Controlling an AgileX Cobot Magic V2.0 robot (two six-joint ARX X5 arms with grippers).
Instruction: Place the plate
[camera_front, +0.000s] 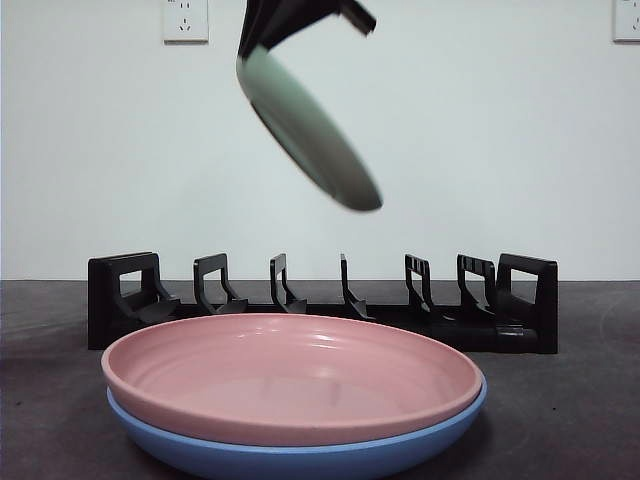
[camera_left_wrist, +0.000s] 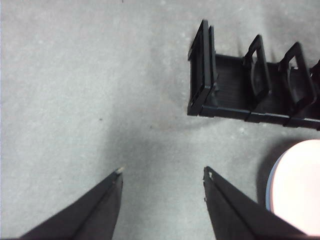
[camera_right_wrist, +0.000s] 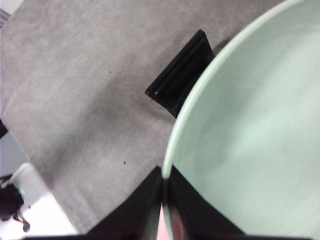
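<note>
One green plate (camera_front: 310, 125) tilted above rack (camera_front: 320, 300) | right end effector (camera_right_wrist: 163, 187) clamps its rim | left end effector (camera_left_wrist: 162, 175) spread, holding nothing

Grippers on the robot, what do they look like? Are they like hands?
Not like hands. The left gripper has two flat black jaws that narrow to pointed tips, one tip pale as if chipped. The right gripper has the same smooth black wedge-shaped jaws. In the front view it is a dark, angular black shape at the top. No cables, stickers or markings show.
</note>
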